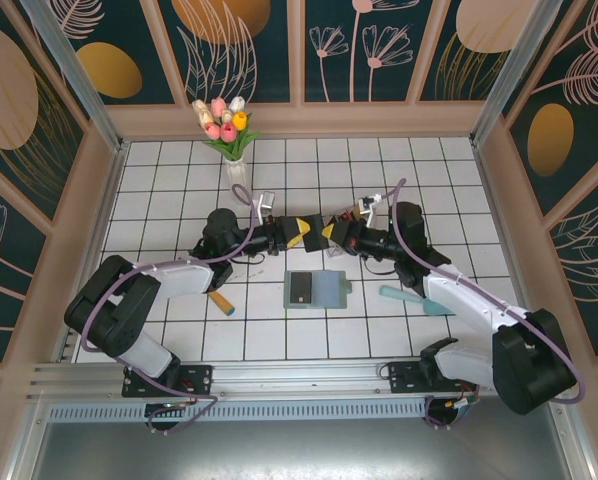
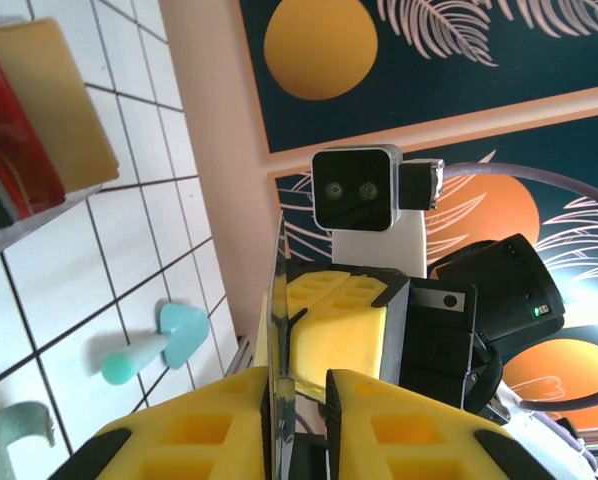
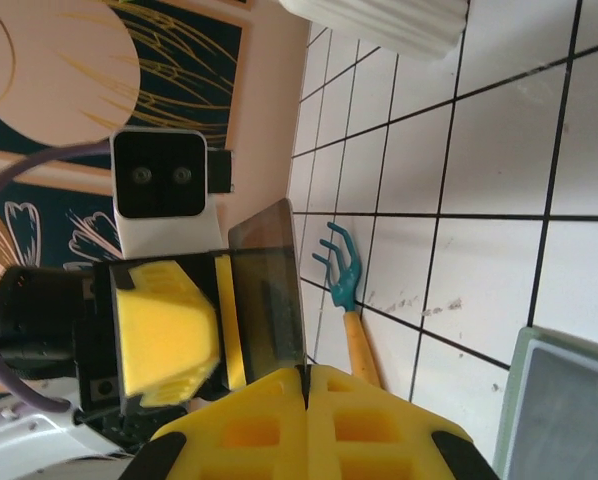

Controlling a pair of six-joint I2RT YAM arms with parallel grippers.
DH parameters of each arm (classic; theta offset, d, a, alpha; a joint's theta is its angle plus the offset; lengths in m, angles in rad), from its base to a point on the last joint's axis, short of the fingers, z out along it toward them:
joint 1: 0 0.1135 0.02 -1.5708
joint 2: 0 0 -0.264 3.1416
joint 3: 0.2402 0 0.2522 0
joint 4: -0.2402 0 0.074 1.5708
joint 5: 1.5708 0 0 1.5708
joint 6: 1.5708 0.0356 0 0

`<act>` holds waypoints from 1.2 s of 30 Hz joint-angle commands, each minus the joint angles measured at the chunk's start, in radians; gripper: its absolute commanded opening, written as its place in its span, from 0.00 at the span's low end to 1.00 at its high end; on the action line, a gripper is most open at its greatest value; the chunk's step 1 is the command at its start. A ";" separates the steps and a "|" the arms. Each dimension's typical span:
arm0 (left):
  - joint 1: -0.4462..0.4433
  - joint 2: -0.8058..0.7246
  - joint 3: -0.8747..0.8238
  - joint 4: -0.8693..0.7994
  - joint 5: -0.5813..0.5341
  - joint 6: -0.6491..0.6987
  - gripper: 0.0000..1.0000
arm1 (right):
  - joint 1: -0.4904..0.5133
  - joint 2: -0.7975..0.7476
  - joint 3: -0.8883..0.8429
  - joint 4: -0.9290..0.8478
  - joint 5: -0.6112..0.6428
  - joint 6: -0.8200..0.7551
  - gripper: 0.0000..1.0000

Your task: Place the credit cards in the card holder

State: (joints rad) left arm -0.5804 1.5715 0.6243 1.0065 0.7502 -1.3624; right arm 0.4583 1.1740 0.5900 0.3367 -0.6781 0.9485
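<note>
**Dark Grey Card Held Between Two Grippers Above the Tiled Table**

The two arms were seen meeting tip to tip over the middle of the white tiled table (image 1: 179, 190), just behind the card holder (image 1: 332, 291). The right gripper (image 3: 306, 376) was clenched on a dark grey credit card (image 3: 269, 285), pinched at its lower edge between the yellow fingers so that it stood out beyond the fingertips. The left gripper (image 2: 301, 382) was placed around the far end of the same card, which was seen edge-on in the left wrist view. One yellow finger (image 2: 209, 430) lay against or just beside the card. A narrow gap was visible between the card and the other finger, so those jaws were slightly parted and not yet clamped.

The card holder was laid open and flat on the tiles, near the front of the table between the two arm bases. A dark rectangle (image 1: 301, 288) was seen on its left half; whether it was tucked into a pocket could not be told.

A small rake (image 1: 221, 300) with a teal head and orange handle was seen left of the holder, and a teal tool (image 1: 399, 295) to its right. A vase of tulips (image 1: 229, 135) was stood at the back of the table.
</note>
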 commanded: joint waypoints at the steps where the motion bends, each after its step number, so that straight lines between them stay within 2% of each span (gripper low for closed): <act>1: -0.009 -0.050 -0.017 0.034 0.008 0.027 0.21 | 0.003 -0.026 -0.050 0.089 0.073 0.085 0.02; 8: -0.013 -0.052 -0.028 0.067 0.015 0.004 0.18 | 0.024 -0.044 -0.100 0.091 0.137 0.127 0.02; 13: -0.014 -0.038 -0.034 0.123 0.030 -0.034 0.09 | 0.025 -0.046 -0.101 0.063 0.138 0.110 0.04; 16: -0.013 -0.027 -0.034 0.143 0.035 -0.048 0.04 | 0.025 -0.051 -0.094 0.049 0.124 0.086 0.08; 17: -0.014 -0.024 -0.034 0.144 0.036 -0.049 0.03 | 0.025 -0.054 -0.090 0.056 0.108 0.079 0.12; 20: -0.013 -0.014 -0.033 0.151 0.047 -0.055 0.02 | 0.028 -0.044 -0.068 0.062 0.044 0.050 0.23; 22: -0.015 -0.007 -0.026 0.153 0.065 -0.055 0.02 | 0.029 -0.034 -0.049 0.059 0.009 0.026 0.25; 23: -0.014 -0.004 -0.023 0.155 0.075 -0.055 0.02 | 0.031 -0.028 -0.038 0.045 -0.001 0.014 0.25; 25: -0.014 0.001 -0.017 0.152 0.089 -0.055 0.03 | 0.031 -0.020 -0.015 0.005 0.004 -0.016 0.18; 29: -0.013 -0.004 -0.019 0.150 0.101 -0.057 0.08 | 0.026 -0.024 0.007 -0.103 0.082 -0.064 0.09; 32: -0.014 -0.011 -0.022 0.152 0.101 -0.057 0.14 | 0.025 -0.031 -0.010 -0.093 0.104 -0.046 0.06; 36: -0.015 -0.013 -0.020 0.164 0.109 -0.061 0.17 | 0.025 -0.030 -0.031 -0.071 0.123 -0.016 0.05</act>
State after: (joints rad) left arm -0.5819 1.5703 0.5869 1.0637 0.7887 -1.4197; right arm 0.4843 1.1404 0.5762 0.3096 -0.6254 0.9302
